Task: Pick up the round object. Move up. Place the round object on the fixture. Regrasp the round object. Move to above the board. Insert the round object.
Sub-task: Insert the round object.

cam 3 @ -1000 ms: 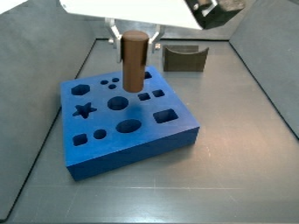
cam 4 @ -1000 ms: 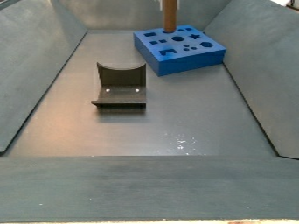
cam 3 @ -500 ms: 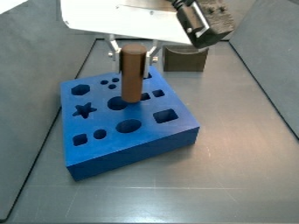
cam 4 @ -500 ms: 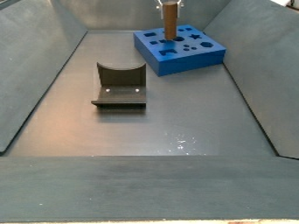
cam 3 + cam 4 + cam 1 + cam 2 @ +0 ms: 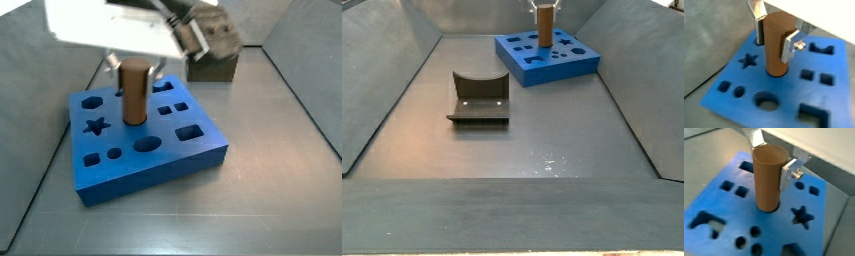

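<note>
end effector (image 5: 776, 35) | clamps round object (image 5: 777, 47) | tip apparently over board (image 5: 744, 80) hole

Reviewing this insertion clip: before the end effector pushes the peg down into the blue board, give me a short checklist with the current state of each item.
1. Grip: end effector fingers clamp the round object near its top, in both wrist views: ok.
2. Peg upright, not visibly tilted, in a side view: ok.
3. Lower end is over a round hole of the board, in both wrist views: ok.
4. Depth of insertion, whether it has bottomed out: not yet inserted.
5. Board lies flat on the floor, in a side view: ok.
6. Fixture stands apart from the board, out of the path: ok.
</note>
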